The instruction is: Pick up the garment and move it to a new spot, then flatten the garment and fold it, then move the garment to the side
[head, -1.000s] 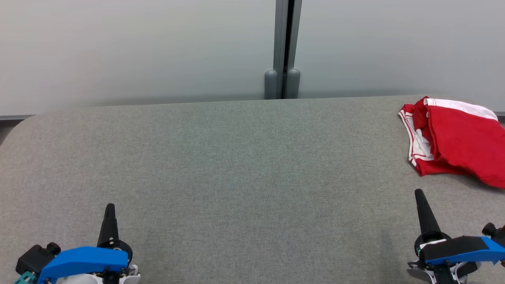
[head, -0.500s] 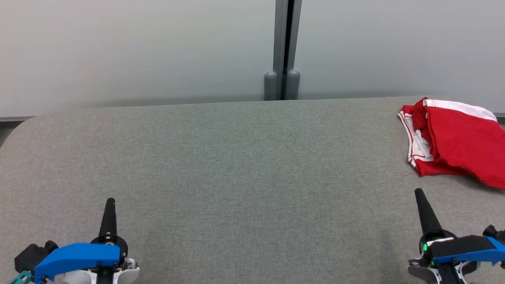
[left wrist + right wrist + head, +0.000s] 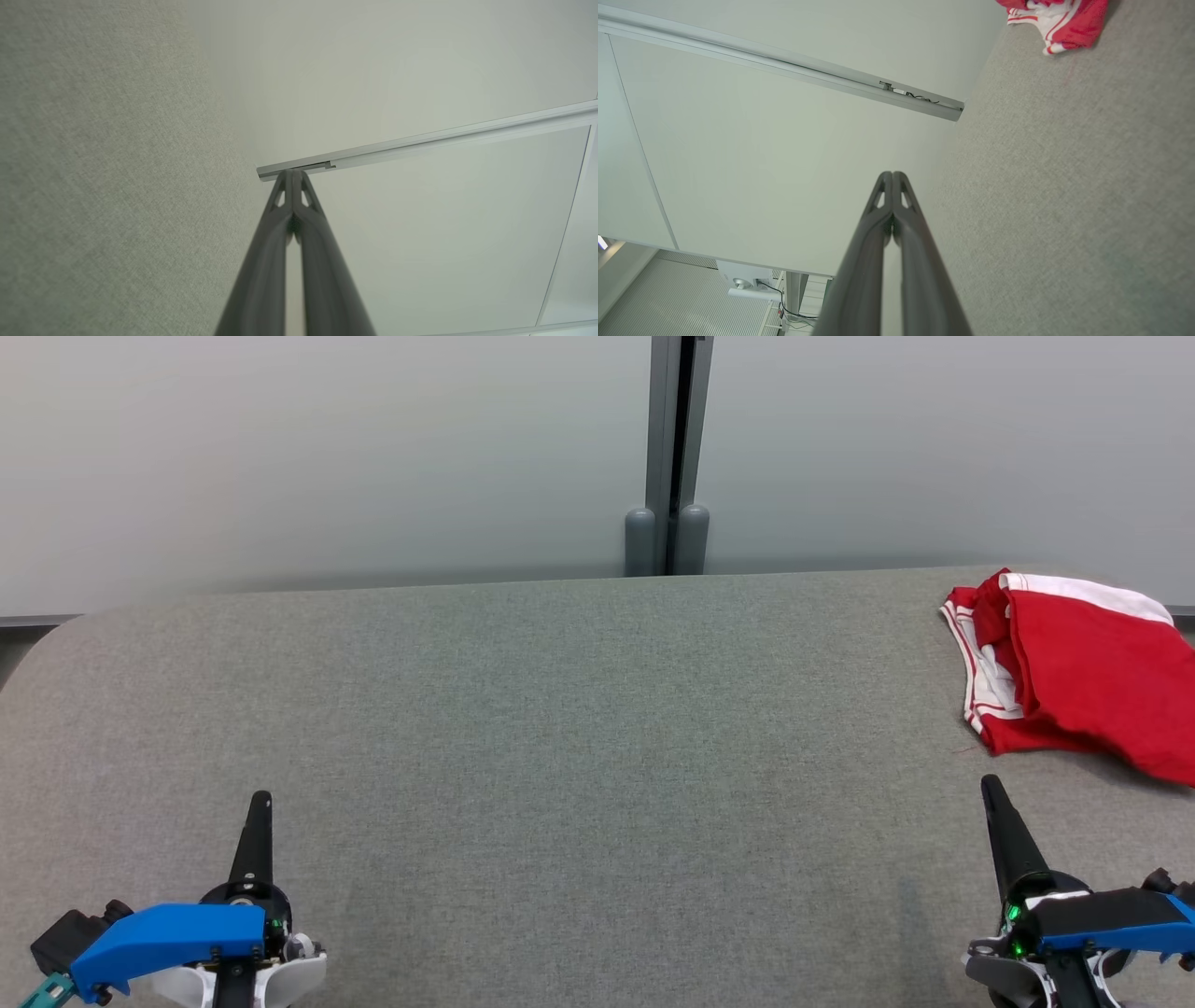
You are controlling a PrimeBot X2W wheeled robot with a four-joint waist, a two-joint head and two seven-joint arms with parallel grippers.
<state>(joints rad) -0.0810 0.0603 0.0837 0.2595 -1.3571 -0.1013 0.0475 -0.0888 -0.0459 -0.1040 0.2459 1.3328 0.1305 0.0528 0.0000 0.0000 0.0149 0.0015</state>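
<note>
— Where is the garment (image 3: 1083, 677) lying?
— It is lying on the table (image 3: 597, 728), at the far right corner, and it is running off the right edge of the head view. It is bunching up, with red cloth on top, a white band along its far edge, and white trim with red stripes showing at its left side.
— And the right gripper (image 3: 988, 784)?
— It is sitting at the lower right, pointing up the view toward the garment's near left corner, near it but apart from it. Its jaws are pressing together into one dark point. In the right wrist view the two fingers (image 3: 859, 280) are meeting at the tips, with the garment showing at the top right, well ahead of them.
— The left gripper (image 3: 260, 800)?
— It is sitting at the lower left, well apart from the garment, pointing up the view over the grey tabletop. Its jaws are pressing together too, tip against tip in the left wrist view.
— What is standing behind the table?
— Pale wall panels (image 3: 327, 457), with a grey post (image 3: 670, 448) running down between them to the table's far edge.
</note>
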